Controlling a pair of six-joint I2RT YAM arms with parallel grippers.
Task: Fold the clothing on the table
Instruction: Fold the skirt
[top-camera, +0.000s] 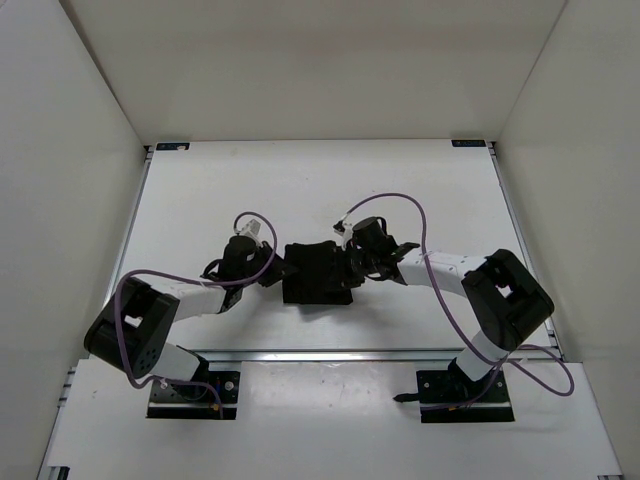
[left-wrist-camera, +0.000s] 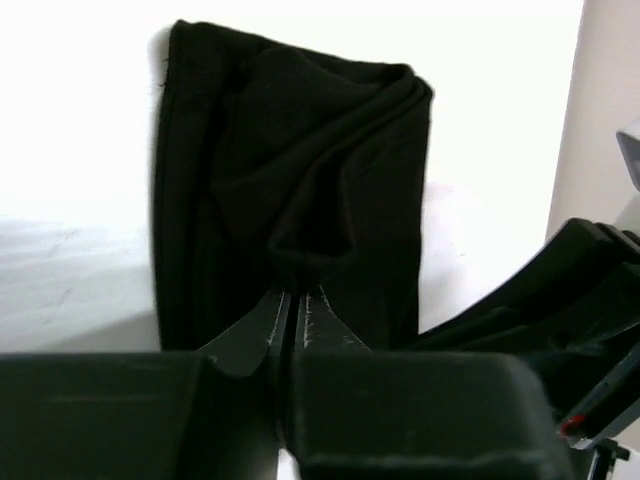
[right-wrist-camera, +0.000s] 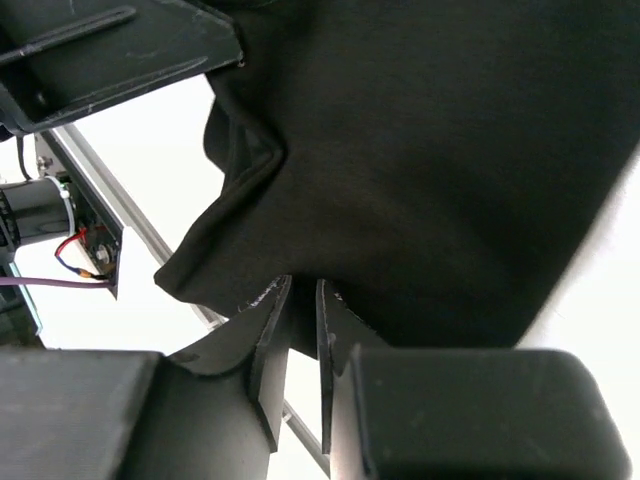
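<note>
Nearest the camera, on the near side of the clothing, the two black base plates are bolted at the edge of the table. From them both arms are bent inward so that the garment is reached from opposite sides, and purple cables are looped along each arm.

The left gripper is set against the clothing's left edge. Its jaws are drawn almost together and a small tuck of black fabric is pinched at the tips, the cloth puckering into creases there. The right gripper is set against the clothing's right edge. Its jaws are narrowed to a thin slit and the hem is met at the tips, so a pinch on the fabric is judged likely, though the cloth between the pads cannot be fully made out.

The clothing is found about the middle of the table, bunched into a compact, layered rectangle with stacked edges shown along one side. It is judged that opposite edges are gripped so that the bundle can be lifted or turned over for a further fold, one side being steadied against the other.

Beyond the clothing only bare white table is seen, bounded by metal rails and black corner brackets, with white walls behind.

No brand, label or writing can be read on the garment or the arms.
</note>
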